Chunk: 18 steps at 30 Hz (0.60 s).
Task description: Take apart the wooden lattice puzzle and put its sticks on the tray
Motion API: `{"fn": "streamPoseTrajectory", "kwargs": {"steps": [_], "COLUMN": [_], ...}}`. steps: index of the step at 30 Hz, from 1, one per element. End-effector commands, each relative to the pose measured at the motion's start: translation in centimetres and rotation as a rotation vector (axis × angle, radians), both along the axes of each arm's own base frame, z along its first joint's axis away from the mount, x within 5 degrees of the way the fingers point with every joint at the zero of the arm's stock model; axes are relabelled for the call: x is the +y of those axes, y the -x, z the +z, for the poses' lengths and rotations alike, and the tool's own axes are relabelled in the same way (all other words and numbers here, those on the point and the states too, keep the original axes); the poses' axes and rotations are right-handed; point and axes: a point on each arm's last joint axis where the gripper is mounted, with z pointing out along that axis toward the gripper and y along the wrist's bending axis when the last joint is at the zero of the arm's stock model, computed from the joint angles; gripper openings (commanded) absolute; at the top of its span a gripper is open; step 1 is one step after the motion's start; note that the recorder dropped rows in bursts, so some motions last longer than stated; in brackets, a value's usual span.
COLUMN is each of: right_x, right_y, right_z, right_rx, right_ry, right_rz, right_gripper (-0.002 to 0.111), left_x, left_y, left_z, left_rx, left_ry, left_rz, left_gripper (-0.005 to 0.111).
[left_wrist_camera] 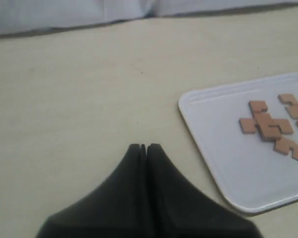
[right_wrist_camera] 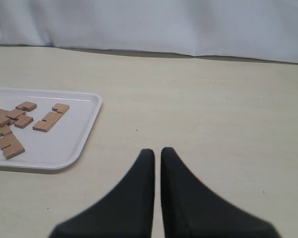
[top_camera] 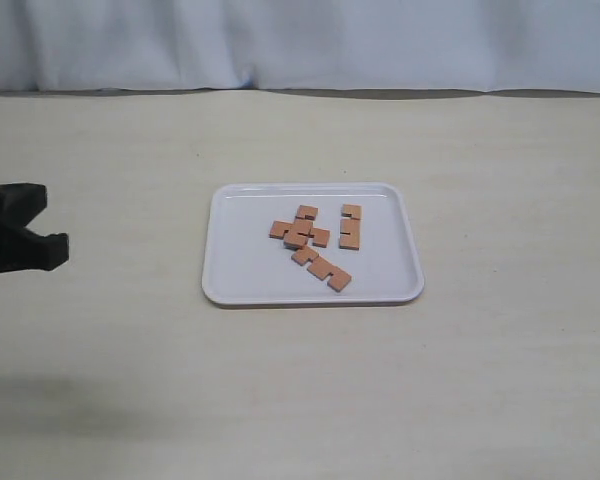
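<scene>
Loose wooden sticks [top_camera: 320, 268] lie on the white tray [top_camera: 240, 262], with two seemingly crossed. The left gripper [left_wrist_camera: 143, 147] is moving and the right gripper [right_wrist_camera: 157, 151] rests, both clear, tips together and empty, the right one probably parked.

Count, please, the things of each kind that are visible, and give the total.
Wooden sticks: 4 (two lie crossed)
White tray: 1
Grippers: 2, the left gripper and the right gripper
Total: 7
</scene>
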Motion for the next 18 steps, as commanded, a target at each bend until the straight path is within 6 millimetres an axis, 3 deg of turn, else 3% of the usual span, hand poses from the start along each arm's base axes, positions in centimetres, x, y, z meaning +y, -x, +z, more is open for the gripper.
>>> {"fn": "streamPoseTrajectory", "kwargs": {"steps": [1, 7, 18], "right_x": [0.0, 0.0, 0.0], "right_y": [0.0, 0.0, 0.0], "right_z": [0.1, 0.1, 0.1], "right_rx": [-0.014, -0.014, -0.014], "right_ry": [0.004, 0.004, 0.004], "right_rz": [-0.004, -0.004, -0.004], "right_gripper": [0.004, 0.004, 0.004], "left_x": [1.4, 3.9, 5.0], "left_y": [3.0, 7.1, 7.6], "left_z": [0.6, -0.3, 0.7], "left_rx": [-0.194, -0.479, -0.577], "left_ry": [0.091, 0.161, 0.167], "left_rz": [0.054, 0.168, 0.245], "left_gripper": [0.0, 0.0, 0.0]}}
